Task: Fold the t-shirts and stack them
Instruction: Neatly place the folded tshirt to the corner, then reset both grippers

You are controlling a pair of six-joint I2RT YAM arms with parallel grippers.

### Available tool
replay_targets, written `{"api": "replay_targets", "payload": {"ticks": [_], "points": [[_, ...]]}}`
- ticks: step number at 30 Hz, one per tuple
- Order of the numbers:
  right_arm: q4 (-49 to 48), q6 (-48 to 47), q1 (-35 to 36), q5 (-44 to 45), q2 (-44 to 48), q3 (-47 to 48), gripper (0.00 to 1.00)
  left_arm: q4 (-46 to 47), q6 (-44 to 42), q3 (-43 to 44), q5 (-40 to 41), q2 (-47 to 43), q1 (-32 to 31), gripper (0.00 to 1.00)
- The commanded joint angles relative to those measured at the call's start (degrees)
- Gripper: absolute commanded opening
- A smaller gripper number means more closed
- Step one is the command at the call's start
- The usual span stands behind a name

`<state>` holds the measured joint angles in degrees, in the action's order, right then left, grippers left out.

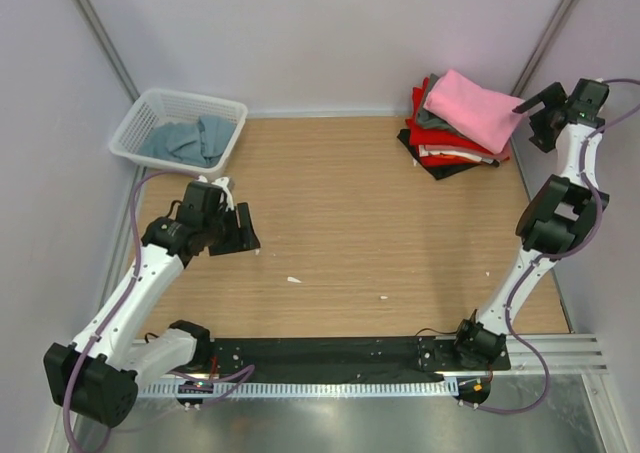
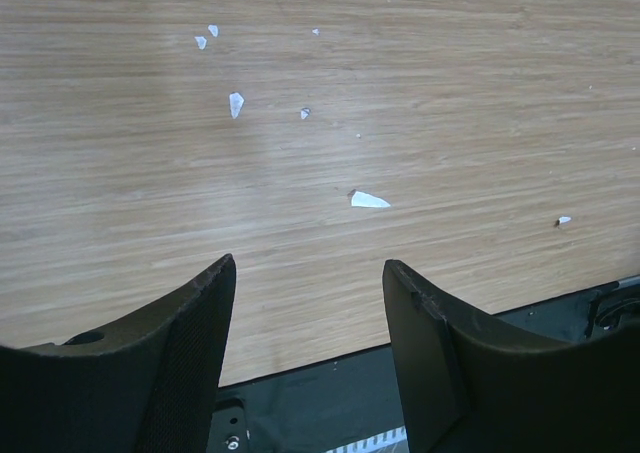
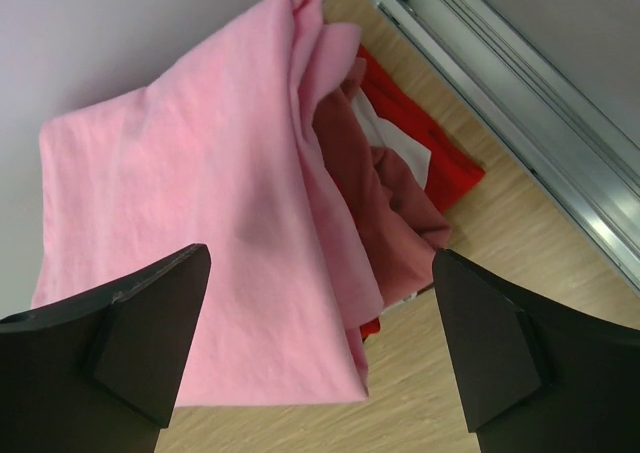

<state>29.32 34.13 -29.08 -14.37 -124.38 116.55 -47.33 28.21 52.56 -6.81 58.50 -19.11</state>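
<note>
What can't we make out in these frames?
1. Top view: the lower shirts show only red, black, grey, white and dusty-pink edges under the pink shirt; their count is unclear.
2. Top view: the grey-blue cloth lies bunched in the basket; one shirt or more, cannot tell.
3. Right wrist view: the right gripper blocks the pink shirt's lower left corner.
4. Left wrist view: the white flecks on the table are too small to identify.

A folded pink t-shirt [image 1: 472, 109] lies tilted on top of the untidy stack at the table's [image 1: 350, 233] far right corner; under it show a grey one [image 1: 430, 113], a red one [image 1: 440, 138] and, lowest, a black one [image 1: 437, 167]; a grey-blue shirt [image 1: 185, 141] lies crumpled inside the white basket [image 1: 150, 105] at far left.
</note>
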Motion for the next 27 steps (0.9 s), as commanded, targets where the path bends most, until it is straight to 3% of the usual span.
{"api": "replay_targets", "payload": {"ticks": [1,5,12,14,19,20,22,23,25,27], "points": [[4.2,12.3,-13.4,18.6,3.2,-2.3,1.0,2.1,-0.3,-0.3,-1.5,-1.6,-0.2,0.62],[3.6,13.4,-13.5,18.4,9.1,-7.4,1.0,2.0,-0.3,-0.3,-1.5,-1.7,-0.2,0.62],[-14.4,17.9,-11.2,11.0,31.3,-25.9,1.0,2.1,-0.3,-0.3,-1.5,-2.2,-0.2,0.62],[-18.1,17.9,-6.5,9.7,38.9,-32.0,1.0,2.2,-0.3,-0.4,-1.4,-1.8,-0.2,0.62],[-28.3,12.6,13.1,10.2,49.4,-44.0,1.0,1.9,-0.3,-0.3,-0.7,-1.0,-0.2,0.62],[-29.0,10.4,21.1,10.3,50.3,-48.6,1.0,1.8,-0.3,-0.3,-0.5,-0.9,-0.2,0.62],[-33.0,8.6,28.8,12.2,51.7,-55.3,1.0,1.6,-0.3,-0.2,0.0,-0.9,-0.2,0.62],[-32.8,6.2,36.0,13.7,51.8,-57.4,1.0,1.6,-0.3,-0.2,0.0,-1.1,-0.2,0.62],[-32.2,5.2,42.7,21.9,51.3,-61.4,1.0,1.7,-0.3,-0.2,0.3,-1.4,-0.2,0.62],[-34.1,6.0,49.9,23.6,51.2,-67.9,1.0,1.6,-0.2,-0.3,0.7,-1.6,-0.3,0.62]]}}
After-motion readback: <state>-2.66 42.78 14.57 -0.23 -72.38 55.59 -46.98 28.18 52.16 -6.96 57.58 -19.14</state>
